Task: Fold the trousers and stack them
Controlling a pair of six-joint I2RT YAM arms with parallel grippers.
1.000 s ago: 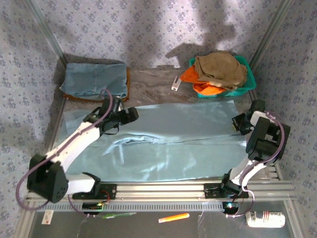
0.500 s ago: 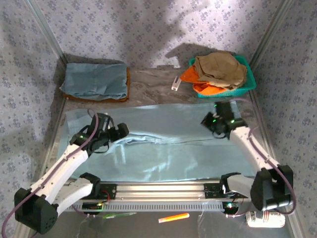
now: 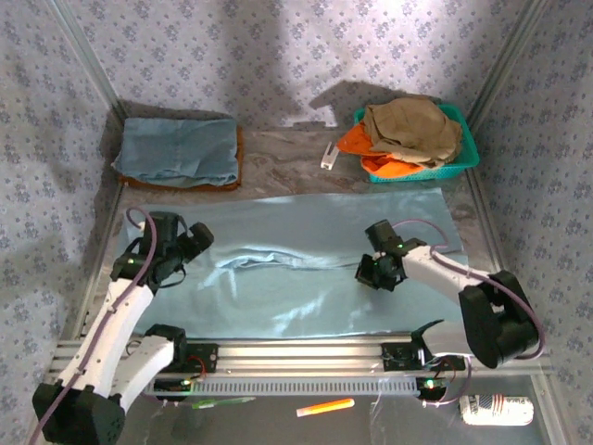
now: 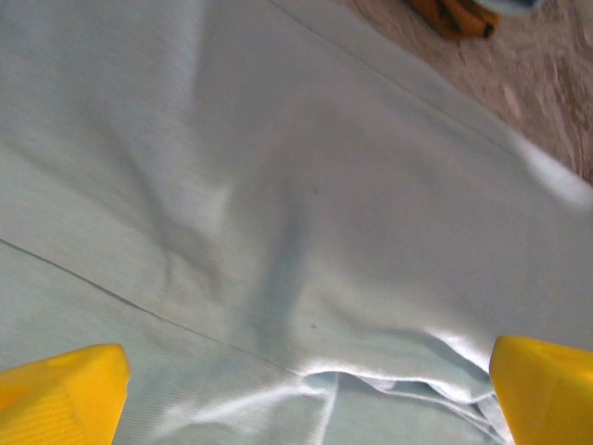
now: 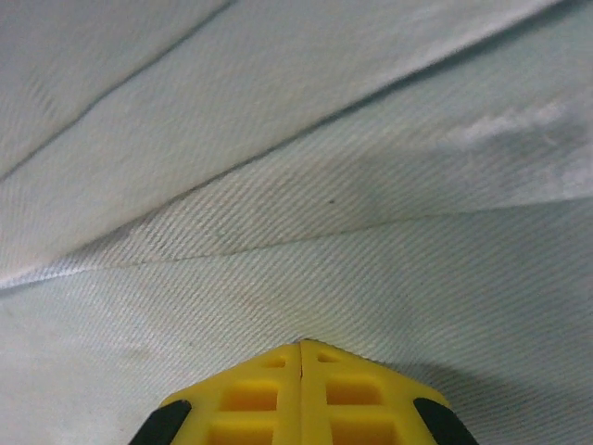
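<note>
The trousers (image 3: 306,269) lie spread flat across the table, pale grey-blue, with a raised crease (image 3: 255,260) left of the middle. My left gripper (image 3: 193,241) hovers over their left part. In the left wrist view it (image 4: 301,403) is open, its yellow fingertips (image 4: 57,394) wide apart above a puckered fold (image 4: 371,375) of the cloth. My right gripper (image 3: 368,272) is low over the trousers' right half. In the right wrist view it (image 5: 301,350) is shut, tips together against the ribbed cloth (image 5: 278,185), with nothing seen between them.
A folded blue garment (image 3: 178,150) sits on a brown one at the back left. A teal basket (image 3: 468,153) at the back right holds tan and orange garments. A small white object (image 3: 329,156) lies between them. An aluminium rail (image 3: 306,354) runs along the near edge.
The right gripper has swung from the table's right edge leftward and down onto the trousers' middle right. The left gripper has drawn back toward the left, and the crease has stayed about where it was.
</note>
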